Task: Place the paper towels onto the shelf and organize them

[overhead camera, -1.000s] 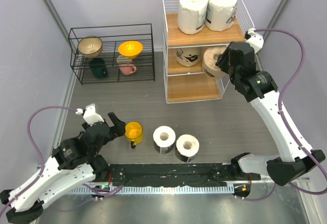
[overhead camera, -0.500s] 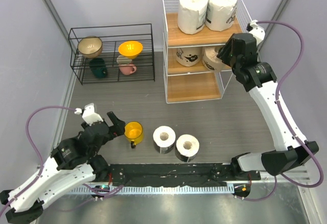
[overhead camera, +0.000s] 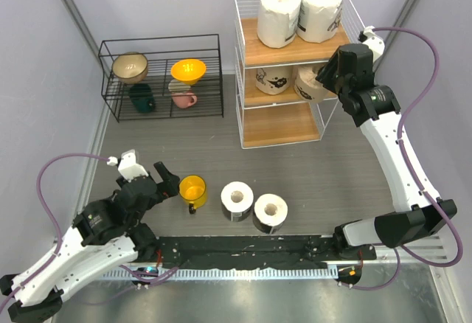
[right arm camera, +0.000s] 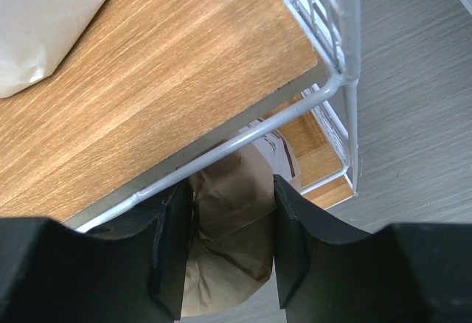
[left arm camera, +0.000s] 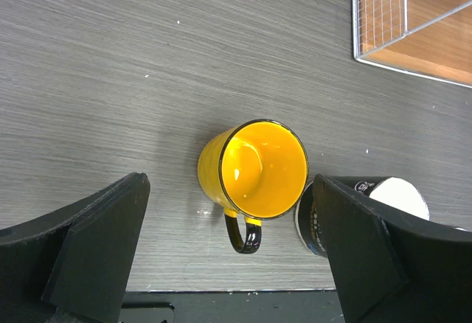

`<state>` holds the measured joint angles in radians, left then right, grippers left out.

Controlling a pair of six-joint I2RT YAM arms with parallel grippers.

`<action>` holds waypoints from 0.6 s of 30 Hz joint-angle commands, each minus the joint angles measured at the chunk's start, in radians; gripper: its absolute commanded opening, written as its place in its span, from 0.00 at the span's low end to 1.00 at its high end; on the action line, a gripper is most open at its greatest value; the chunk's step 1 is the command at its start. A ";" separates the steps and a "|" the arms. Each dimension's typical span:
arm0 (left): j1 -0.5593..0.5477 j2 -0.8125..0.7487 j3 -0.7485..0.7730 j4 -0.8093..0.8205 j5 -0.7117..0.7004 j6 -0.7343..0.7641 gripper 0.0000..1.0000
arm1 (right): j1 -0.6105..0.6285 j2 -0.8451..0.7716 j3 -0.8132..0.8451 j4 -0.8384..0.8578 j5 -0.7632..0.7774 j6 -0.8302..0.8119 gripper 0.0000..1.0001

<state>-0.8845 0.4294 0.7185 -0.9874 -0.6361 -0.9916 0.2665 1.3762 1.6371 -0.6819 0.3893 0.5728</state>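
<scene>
The shelf [overhead camera: 280, 125] stands at the back right. Two white paper towels [overhead camera: 278, 15] [overhead camera: 318, 11] sit on its top board. On the middle board is a dark-printed roll [overhead camera: 270, 80], and beside it a beige-brown roll [overhead camera: 307, 85] with my right gripper [overhead camera: 329, 80] shut on it. In the right wrist view that roll [right arm camera: 232, 212] fills the gap in the gripper [right arm camera: 230, 245], under the top board [right arm camera: 169, 80]. Two more rolls [overhead camera: 237, 201] [overhead camera: 270, 213] stand on the floor. My left gripper [left arm camera: 236, 249] is open above the yellow cup [left arm camera: 254, 168].
A low black wire rack [overhead camera: 162, 43] with bowls and cups stands at the back left. The yellow cup [overhead camera: 193, 189] sits just left of the floor rolls. A dark-wrapped roll [left arm camera: 402, 194] peeks out behind my left gripper's right finger. Grey walls close in on both sides.
My right arm has carried the beige-brown roll further in under the top board, onto the middle tier. The left arm has stayed where it was.
</scene>
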 commanded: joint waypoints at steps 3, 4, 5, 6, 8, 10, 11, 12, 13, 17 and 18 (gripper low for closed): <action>-0.004 -0.007 0.030 -0.007 -0.027 -0.010 1.00 | -0.016 0.001 0.061 0.134 -0.010 -0.001 0.31; -0.005 -0.006 0.030 -0.008 -0.028 -0.012 1.00 | -0.016 -0.003 0.058 0.139 -0.009 -0.001 0.31; -0.005 -0.009 0.029 -0.010 -0.028 -0.012 1.00 | -0.016 -0.009 0.052 0.145 -0.009 -0.001 0.31; -0.005 -0.009 0.029 -0.011 -0.030 -0.010 0.99 | -0.016 -0.019 0.049 0.154 -0.009 0.001 0.31; -0.005 -0.012 0.027 -0.008 -0.028 -0.012 1.00 | -0.018 -0.034 0.023 0.168 -0.013 0.010 0.31; -0.005 -0.011 0.024 -0.008 -0.028 -0.013 1.00 | -0.016 -0.061 -0.003 0.199 -0.015 0.019 0.31; -0.005 -0.011 0.024 -0.005 -0.028 -0.015 1.00 | -0.016 -0.071 -0.026 0.209 -0.015 0.031 0.31; -0.004 -0.011 0.022 -0.004 -0.025 -0.013 1.00 | -0.016 -0.080 -0.039 0.231 -0.015 0.036 0.31; -0.005 -0.009 0.022 -0.002 -0.024 -0.013 1.00 | -0.016 -0.094 -0.049 0.240 -0.012 0.044 0.31; -0.005 -0.008 0.024 -0.002 -0.020 -0.012 1.00 | -0.016 -0.130 -0.108 0.286 0.016 0.071 0.31; -0.005 -0.009 0.022 -0.003 -0.019 -0.012 1.00 | -0.016 -0.135 -0.115 0.301 0.019 0.079 0.31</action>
<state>-0.8845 0.4267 0.7185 -0.9928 -0.6361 -0.9924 0.2531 1.3125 1.5452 -0.5518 0.3809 0.6029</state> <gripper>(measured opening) 0.995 0.466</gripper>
